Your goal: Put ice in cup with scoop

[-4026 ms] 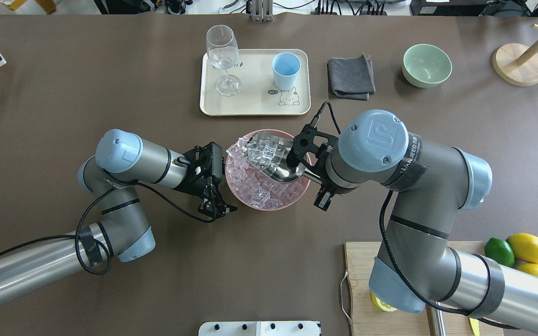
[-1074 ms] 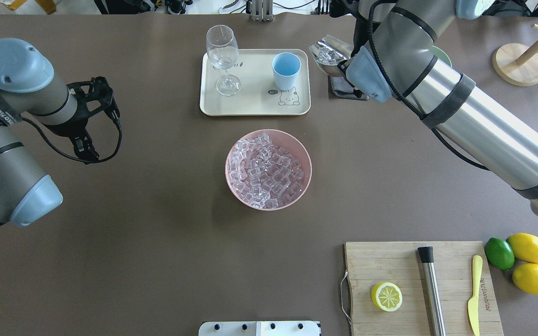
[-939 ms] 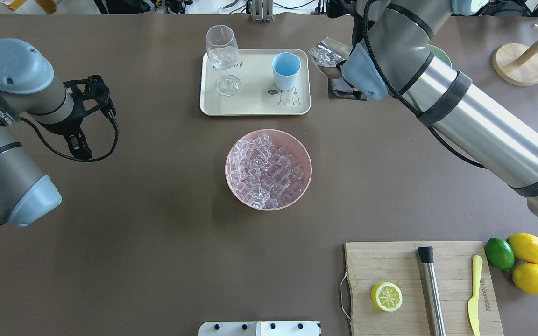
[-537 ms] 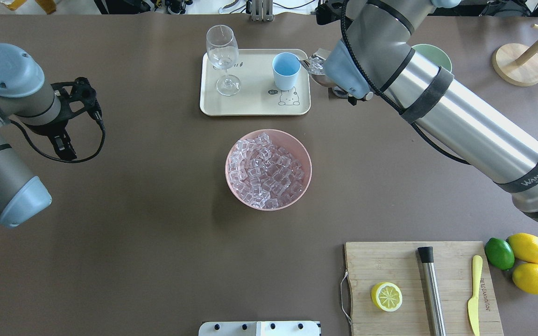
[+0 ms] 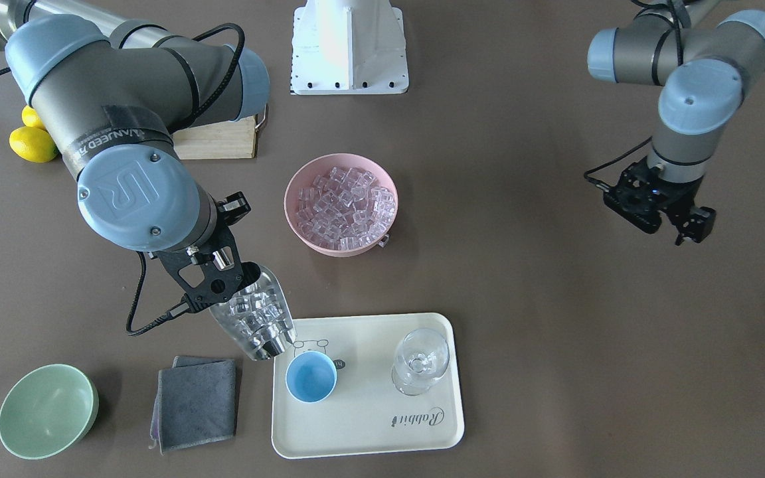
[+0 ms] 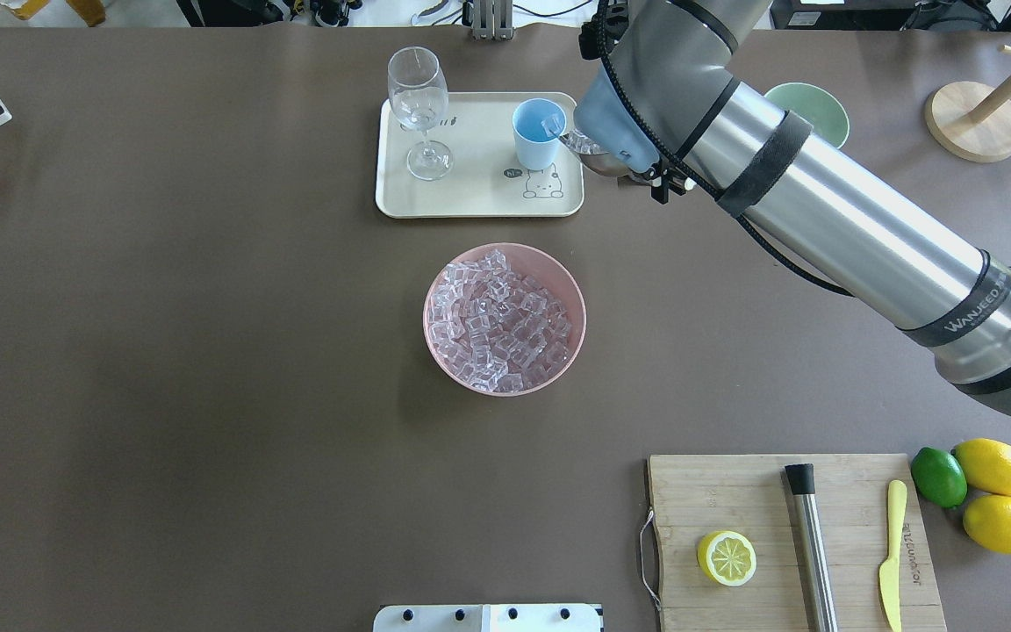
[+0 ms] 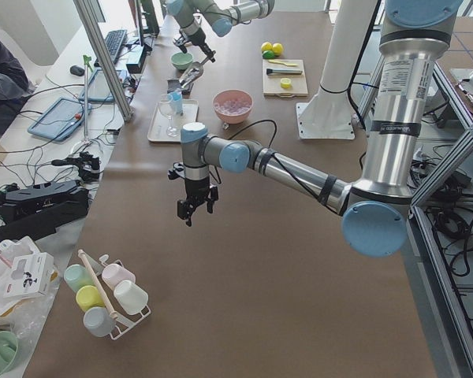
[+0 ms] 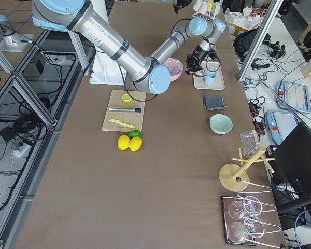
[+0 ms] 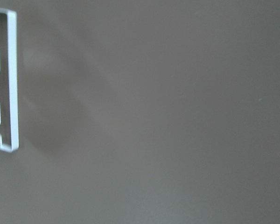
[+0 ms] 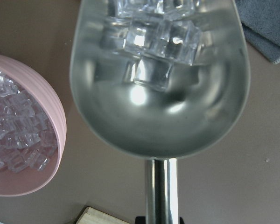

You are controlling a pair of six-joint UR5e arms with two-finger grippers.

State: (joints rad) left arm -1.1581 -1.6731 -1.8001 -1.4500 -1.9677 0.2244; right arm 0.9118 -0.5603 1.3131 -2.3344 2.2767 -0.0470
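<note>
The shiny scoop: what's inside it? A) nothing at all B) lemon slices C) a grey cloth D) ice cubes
D: clear ice cubes are piled in the scoop, whose open end is right by the blue cup.

A polished stainless-steel scoop (image 10: 158,123), smooth and mirror-bright, carries clear, glossy ice (image 10: 151,46) cubes. The pink bowl (image 5: 289,194) looks like smooth, matt plastic, the light-blue cup (image 5: 311,377) has a satin finish, the cream tray (image 5: 369,426) is smooth and faintly shiny, and the wine glass (image 5: 420,362) is transparent and gleaming. The dark-grey cloth (image 5: 195,401) has a soft, fuzzy nap, the table (image 5: 522,299) wears a matt brown covering, and the cutting board (image 6: 720,491) is pale, grained wood.
</note>
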